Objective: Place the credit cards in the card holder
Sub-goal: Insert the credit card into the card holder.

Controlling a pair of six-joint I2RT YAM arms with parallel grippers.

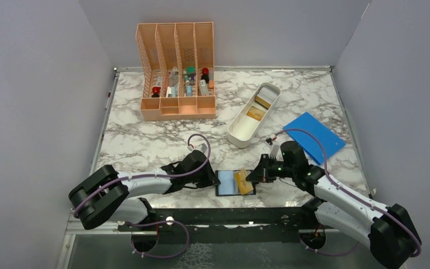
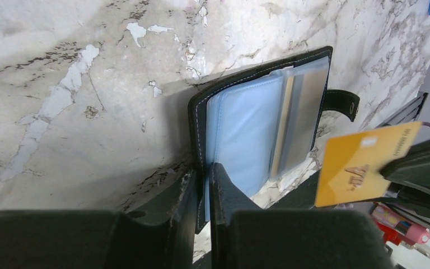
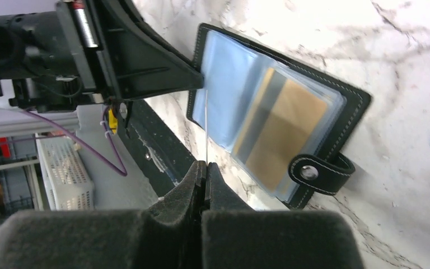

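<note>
Black card holder (image 2: 241,126) open on desk (image 1: 145,145), blue sleeves showing; left tool (image 2: 206,175) pinches its edge; right tool (image 3: 204,168) clamps gold card (image 2: 364,165).

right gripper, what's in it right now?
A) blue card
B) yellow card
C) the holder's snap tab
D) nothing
B: the right gripper is shut on a yellow credit card, which shows edge-on between its fingers in the right wrist view and is held just above the open card holder.
</note>
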